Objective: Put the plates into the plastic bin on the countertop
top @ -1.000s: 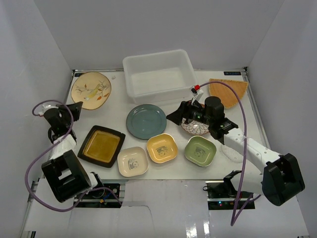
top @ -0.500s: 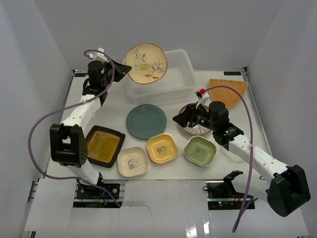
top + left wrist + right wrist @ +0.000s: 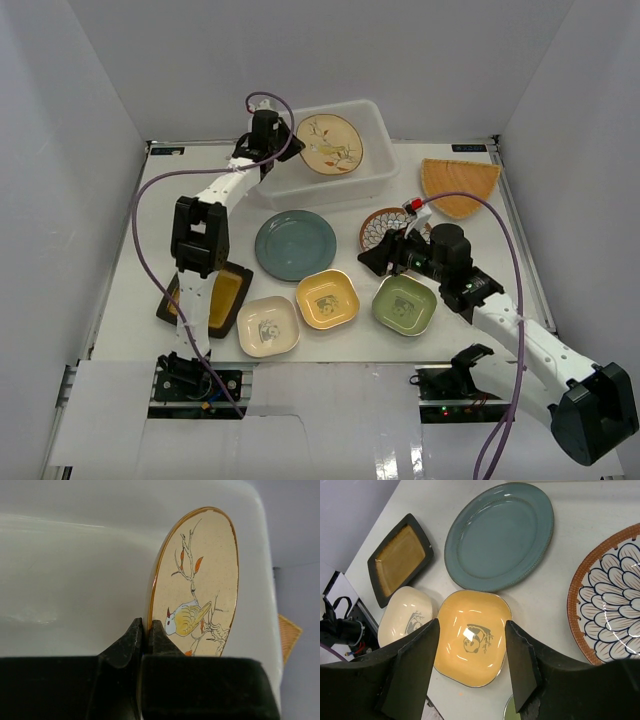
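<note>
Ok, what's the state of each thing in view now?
left gripper: shut on the bird plate's rim
right gripper: open, empty, right of the yellow plate
bird plate: held by its rim over the plastic bin
plastic bin: upright, nothing lying inside
teal plate: lying flat
petal plate: lying flat
fan plate: lying flat
yellow plate: lying flat
cream plate: lying flat
green plate: lying flat
dark plate: flat, partly hidden

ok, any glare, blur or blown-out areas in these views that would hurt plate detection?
Top external: even light, sharp, soft shadows only. Left wrist: bird plate crisp, bin dull grey with visible edges, left gripper a black, featureless mass. Right wrist: small glare spots on the yellow plate and teal plate, no motion blur.
</note>
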